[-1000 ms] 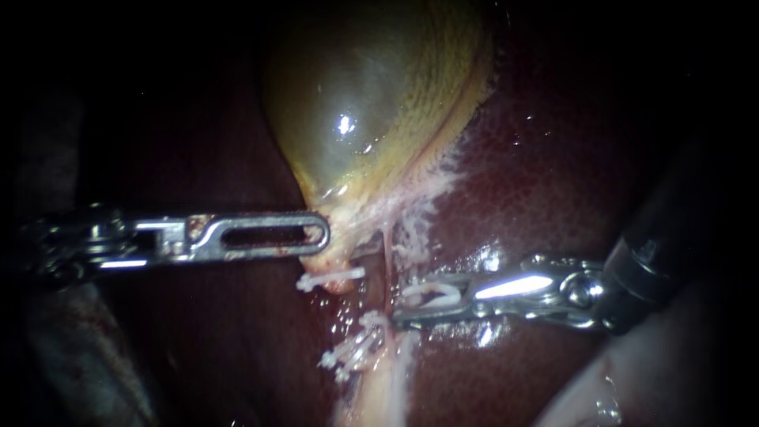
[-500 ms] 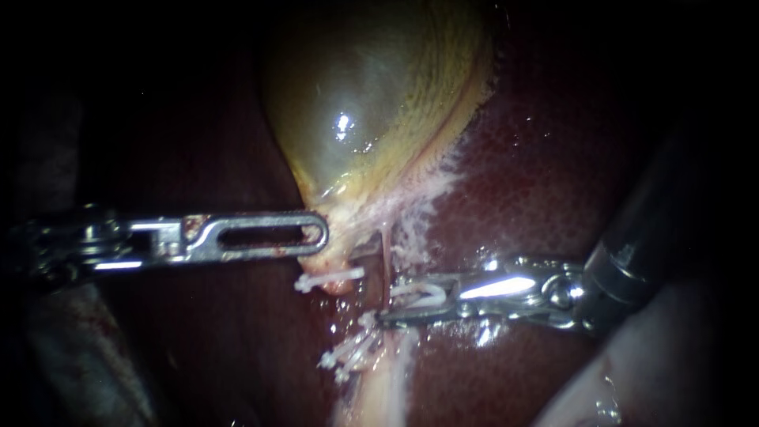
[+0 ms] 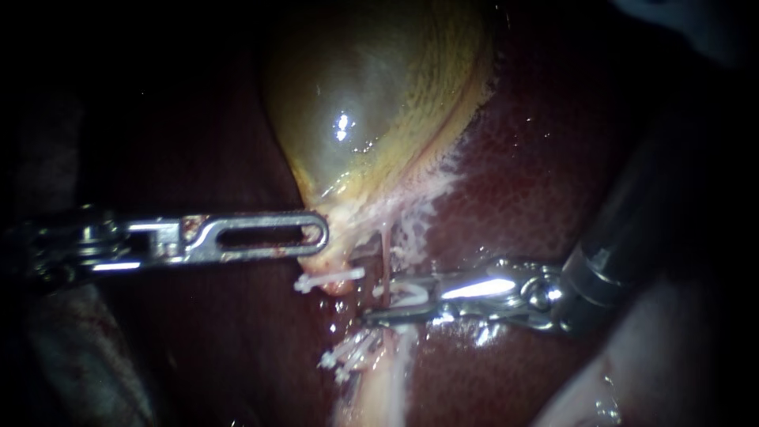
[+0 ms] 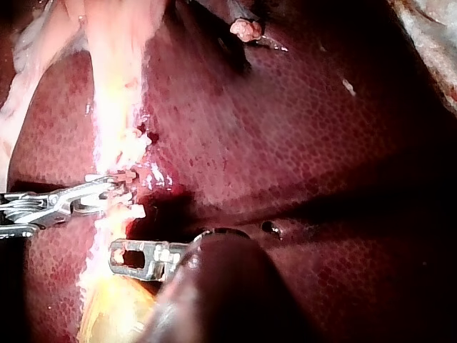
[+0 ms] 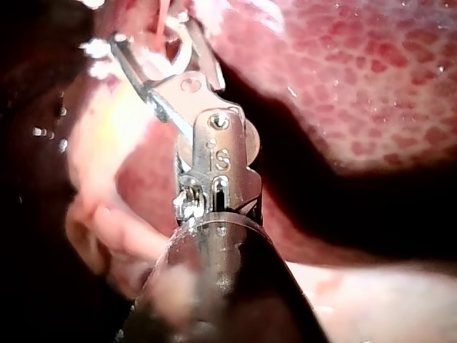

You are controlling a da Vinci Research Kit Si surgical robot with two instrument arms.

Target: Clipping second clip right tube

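Evidently soft and light, the right tube (image 3: 385, 251) is judged to be wet, slippery and easily torn if dragged sideways. It would best be taken on a bare stretch a short way from the gallbladder (image 3: 371, 103), squarely across its length, with no pull applied while it is pinched.

It is seen as a thin reddish strand that leaves the gallbladder's neck and runs straight away from it. Its long axis is therefore nearly upright in the endoscope view, with the gallbladder at its upper end. It is laid over the liver (image 3: 538, 158), just beside that neck.

The right instrument (image 3: 378, 299) is set across the tube at close to a right angle, a little below the gallbladder. Its jaws are spread, and an open white clip (image 3: 415, 294) is seated between them and touched by both. The tube is taken into the gap. Whether it lies fully within the clip's mouth cannot be told.

The left instrument (image 3: 322, 236) is held level at the gallbladder's neck, with its jaws pressed together on that tissue, as far as can be judged. Other set clips (image 3: 330, 278) are seen just under the neck and farther from the gallbladder. Which tube each is fixed on cannot be made out.
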